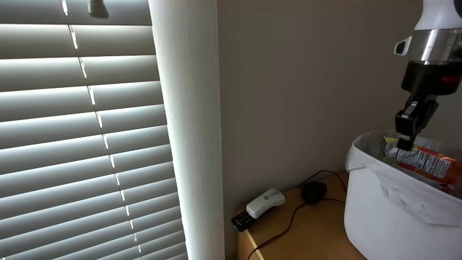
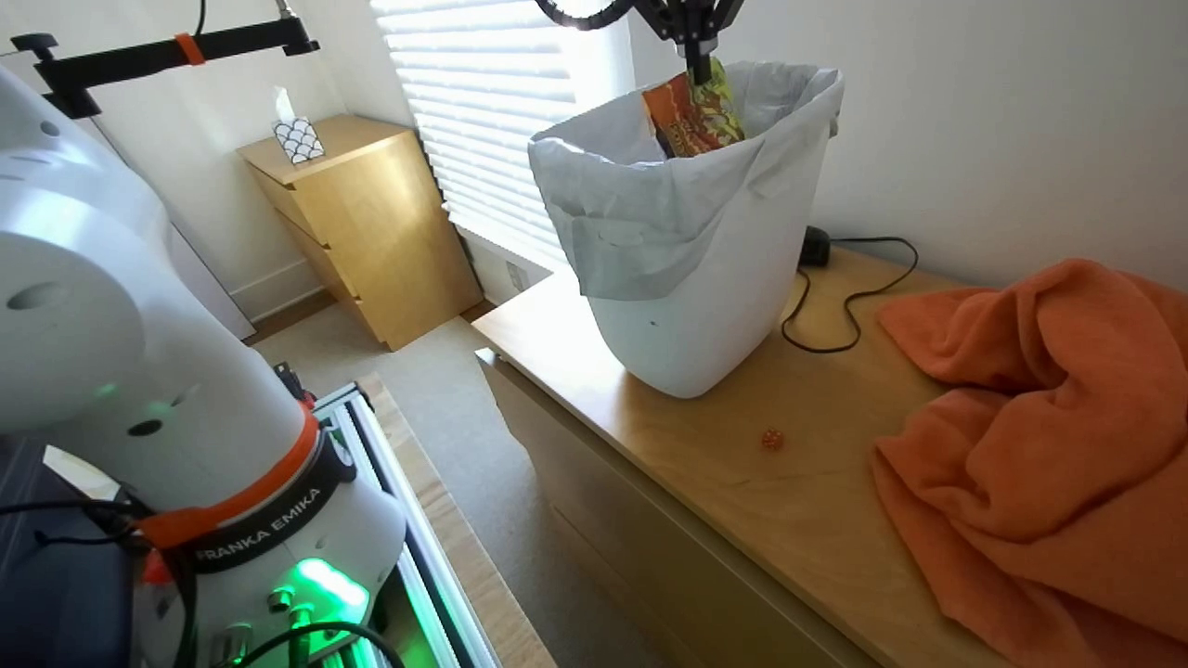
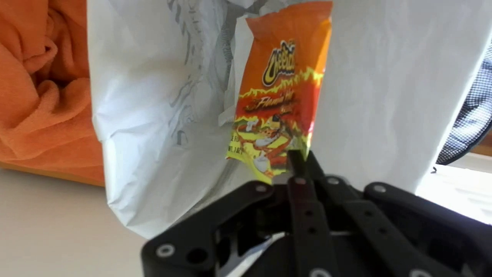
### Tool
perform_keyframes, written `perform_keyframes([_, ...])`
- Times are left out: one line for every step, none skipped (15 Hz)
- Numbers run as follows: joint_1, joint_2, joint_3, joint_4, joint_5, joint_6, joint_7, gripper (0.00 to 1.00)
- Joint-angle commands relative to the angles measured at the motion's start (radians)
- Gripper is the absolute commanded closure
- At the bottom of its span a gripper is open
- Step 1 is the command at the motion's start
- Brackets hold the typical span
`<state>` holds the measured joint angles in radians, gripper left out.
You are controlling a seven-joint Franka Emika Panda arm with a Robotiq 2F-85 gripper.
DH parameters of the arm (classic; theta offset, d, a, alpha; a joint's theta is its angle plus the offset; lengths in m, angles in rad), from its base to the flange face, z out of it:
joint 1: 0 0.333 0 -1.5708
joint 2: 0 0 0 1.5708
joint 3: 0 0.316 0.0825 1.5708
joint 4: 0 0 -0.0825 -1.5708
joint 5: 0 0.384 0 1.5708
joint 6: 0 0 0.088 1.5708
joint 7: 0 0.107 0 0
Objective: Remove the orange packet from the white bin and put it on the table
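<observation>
1. While the white robot arm (image 2: 158,260) filled the left of the frame in an exterior view, the wooden table (image 2: 817,492) spread across the lower right.
2. The white bin (image 2: 687,339) stood on the table, in the upper middle of that frame, a pale liner bag (image 2: 640,223) folded over its rim.
3. An orange cloth (image 2: 1039,464) lay bunched on the table at the right edge.
4. The gripper (image 3: 303,157) rose from the bottom of the wrist view, its fingers (image 3: 296,165) pinched together on the packet's yellow end.
5. The orange packet (image 3: 276,96), upper middle of the wrist view, was tilted within the bin's mouth; whether it touched the liner, I could not tell.
6. A white handset (image 1: 266,203) lay across a black remote (image 1: 242,220), low and right of center in an exterior view.
7. A corded black device (image 1: 314,191) sat between these and the bin.
8. A tiny orange object (image 2: 772,439) rested on the table, lower in the frame than the bin.
</observation>
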<state>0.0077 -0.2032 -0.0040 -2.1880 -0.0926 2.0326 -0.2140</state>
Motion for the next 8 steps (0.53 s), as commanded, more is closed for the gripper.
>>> perform_keyframes([0.015,-0.013,0.009,-0.008,0.009,-0.019,0.006,1.00])
perform_keyframes([0.016,-0.021,0.011,-0.008,0.007,-0.019,0.011,1.00])
perform_keyframes([0.016,-0.031,0.012,-0.009,0.004,-0.019,0.014,1.00])
perform_keyframes([0.015,-0.041,0.012,-0.008,-0.002,-0.020,0.015,1.00])
perform_keyframes([0.010,-0.052,0.012,-0.006,-0.021,-0.019,0.019,1.00])
perform_keyframes([0.007,-0.061,0.012,-0.004,-0.033,-0.025,0.022,1.00])
perform_keyframes([0.003,-0.073,0.009,0.001,-0.040,-0.025,0.023,1.00])
perform_keyframes([-0.001,-0.087,0.007,0.005,-0.045,-0.029,0.021,1.00])
